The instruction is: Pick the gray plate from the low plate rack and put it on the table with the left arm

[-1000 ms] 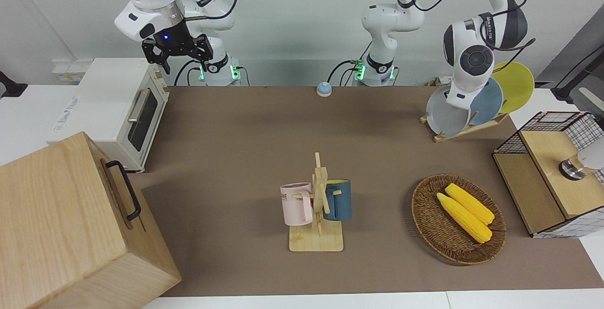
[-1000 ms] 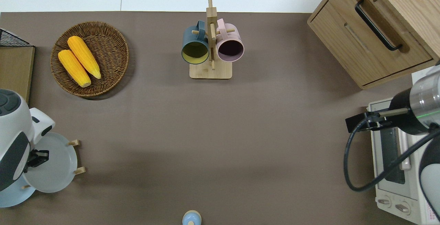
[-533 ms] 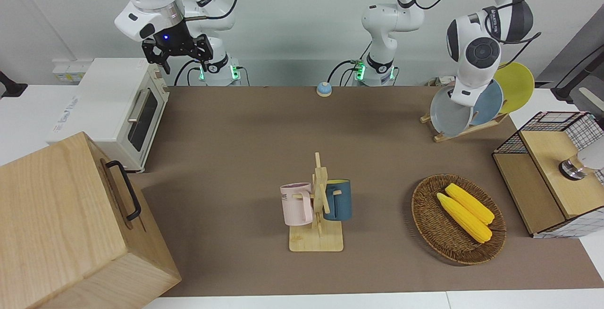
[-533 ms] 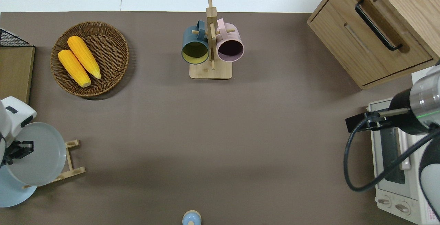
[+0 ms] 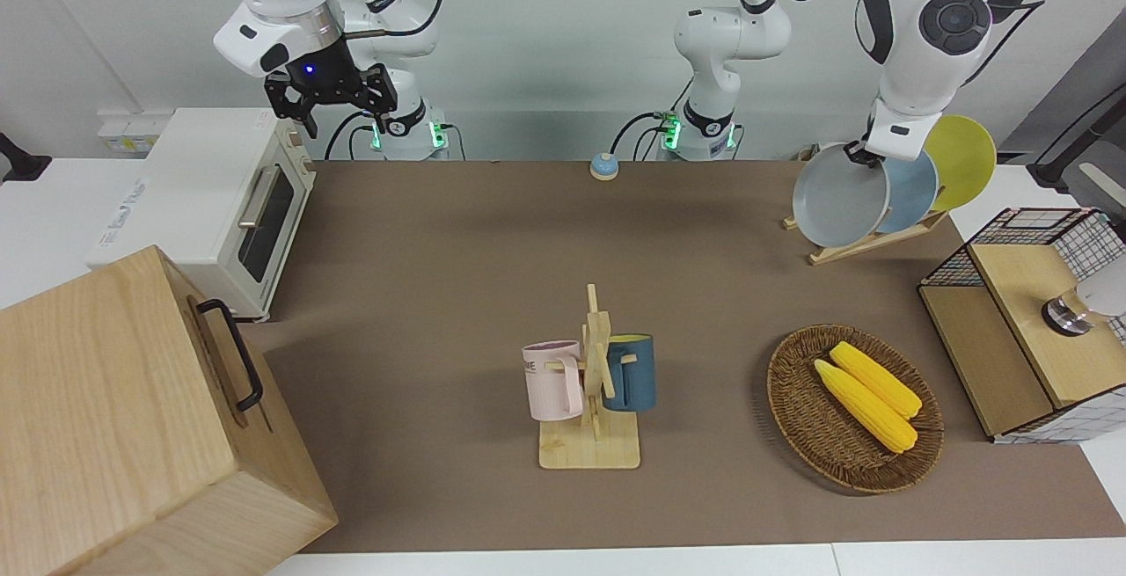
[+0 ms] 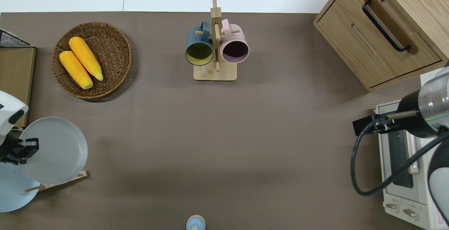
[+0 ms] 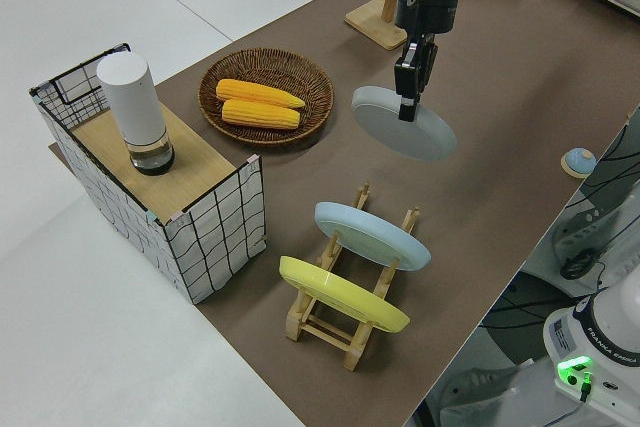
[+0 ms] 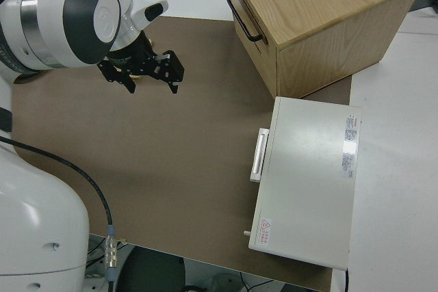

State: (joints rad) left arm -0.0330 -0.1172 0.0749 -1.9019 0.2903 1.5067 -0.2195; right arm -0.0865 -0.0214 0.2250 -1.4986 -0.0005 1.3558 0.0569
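The gray plate (image 5: 836,198) hangs tilted in the air, clear of the low plate rack (image 5: 871,244). My left gripper (image 5: 858,154) is shut on the plate's rim and holds it over the rack's end farther from the robots and the brown table (image 5: 440,251) beside it. The overhead view shows the left gripper (image 6: 31,146), the gray plate (image 6: 56,152) and one rack rail (image 6: 56,184). The left side view shows the left gripper (image 7: 405,105), the gray plate (image 7: 410,132) and the rack (image 7: 335,322). My right gripper (image 5: 330,99) is parked and open.
A light blue plate (image 5: 917,189) and a yellow plate (image 5: 966,158) stay in the rack. A wicker basket (image 5: 796,400) with corn, a mug stand (image 5: 591,400), a wire-sided shelf (image 5: 1029,321), a toaster oven (image 5: 211,207), a wooden cabinet (image 5: 132,418) and a small blue bell (image 5: 603,166) stand on the table.
My left gripper has risen and lifted the gray plate out of the rack, carrying it a little away from the robots. The right arm has not moved.
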